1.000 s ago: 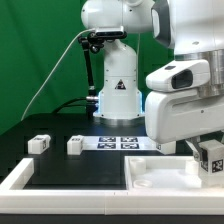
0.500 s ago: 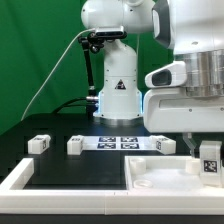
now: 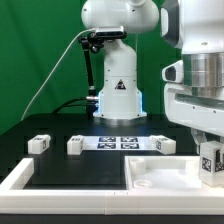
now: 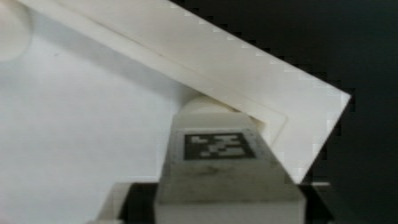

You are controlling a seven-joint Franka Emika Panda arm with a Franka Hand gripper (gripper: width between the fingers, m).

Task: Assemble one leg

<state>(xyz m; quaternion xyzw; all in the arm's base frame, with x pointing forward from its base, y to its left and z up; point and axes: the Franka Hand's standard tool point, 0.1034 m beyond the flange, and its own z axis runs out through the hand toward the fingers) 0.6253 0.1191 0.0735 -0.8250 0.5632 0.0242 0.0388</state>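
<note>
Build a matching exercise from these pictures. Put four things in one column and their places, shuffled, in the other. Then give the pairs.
Things
1. rightmost leg
2. marker board
3. white panel
4. leftmost leg

Places
A. lying loose on the black table, at the exterior view's left
B. flat in front of the robot base
C. in the gripper, by a corner of the panel
D. in the foreground, nearest the camera

Pairs: 1-C, 2-B, 3-D, 4-A
</note>
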